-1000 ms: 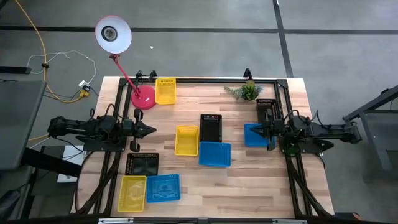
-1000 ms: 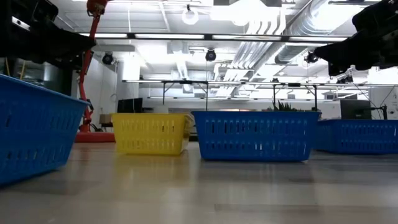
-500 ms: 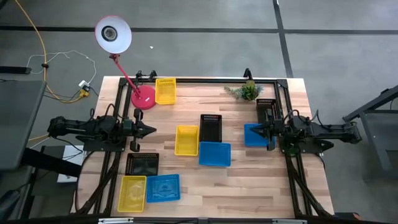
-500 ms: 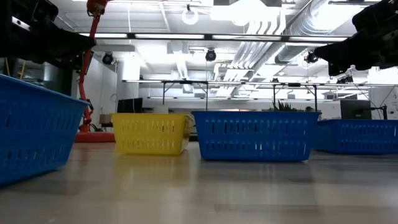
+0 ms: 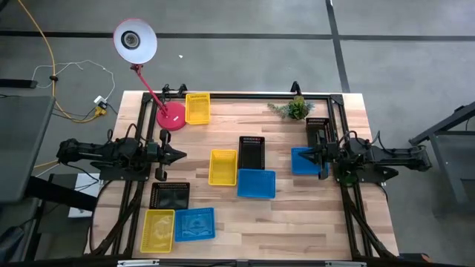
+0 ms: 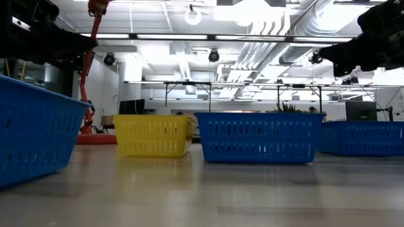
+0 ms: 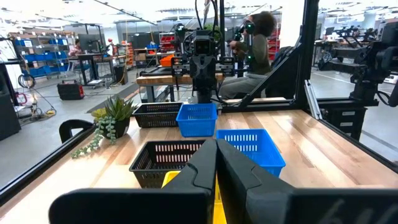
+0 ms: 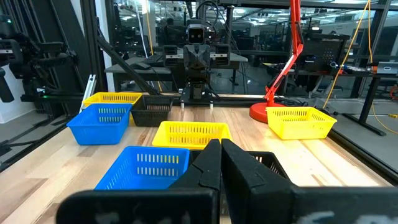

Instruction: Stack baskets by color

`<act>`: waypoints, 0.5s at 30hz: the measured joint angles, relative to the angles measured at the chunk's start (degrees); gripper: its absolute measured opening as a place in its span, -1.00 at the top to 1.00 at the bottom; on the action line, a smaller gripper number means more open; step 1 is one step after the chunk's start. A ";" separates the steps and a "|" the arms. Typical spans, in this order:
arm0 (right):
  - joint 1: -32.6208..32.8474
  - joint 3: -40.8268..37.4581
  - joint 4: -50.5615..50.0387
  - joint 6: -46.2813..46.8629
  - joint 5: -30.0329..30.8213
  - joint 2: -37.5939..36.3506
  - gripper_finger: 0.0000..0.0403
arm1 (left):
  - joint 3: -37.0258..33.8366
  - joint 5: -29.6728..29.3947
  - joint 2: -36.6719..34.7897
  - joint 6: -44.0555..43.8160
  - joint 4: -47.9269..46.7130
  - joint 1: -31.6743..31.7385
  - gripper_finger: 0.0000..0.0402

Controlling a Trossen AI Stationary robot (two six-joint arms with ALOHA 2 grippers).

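Observation:
Baskets lie scattered, each resting on its bottom on the wooden table. In the middle are a yellow basket [image 5: 223, 167], a black one [image 5: 251, 152] and a blue one [image 5: 256, 184]. At the near left sit a black one [image 5: 170, 196], a yellow one [image 5: 158, 230] and a blue one [image 5: 195, 224]. Another yellow [image 5: 197, 108] is at the far left; a blue [image 5: 303, 163] and a black [image 5: 318, 127] are at the right. My left gripper [image 5: 180, 154] is shut and level at the left side. My right gripper [image 5: 306, 153] is shut and level above the right blue basket.
A red lamp stands with its round base [image 5: 171, 117] at the far left, its head [image 5: 134, 41] beyond the table. A small plant [image 5: 293, 108] sits at the far right. Black frame rails [image 5: 260, 95] run along the table's edges. A person [image 7: 258, 37] shows beyond the table.

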 joint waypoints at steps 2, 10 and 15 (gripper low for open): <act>0.02 0.00 0.00 0.00 0.00 0.00 1.00 | -0.01 0.01 0.00 0.00 0.00 -0.02 1.00; 0.02 0.01 3.85 2.84 -0.51 0.02 1.00 | -0.01 0.00 -0.01 0.00 0.00 -0.01 1.00; 0.04 0.08 23.87 24.12 -2.46 0.23 1.00 | 0.00 -0.01 0.00 0.00 0.00 -0.02 1.00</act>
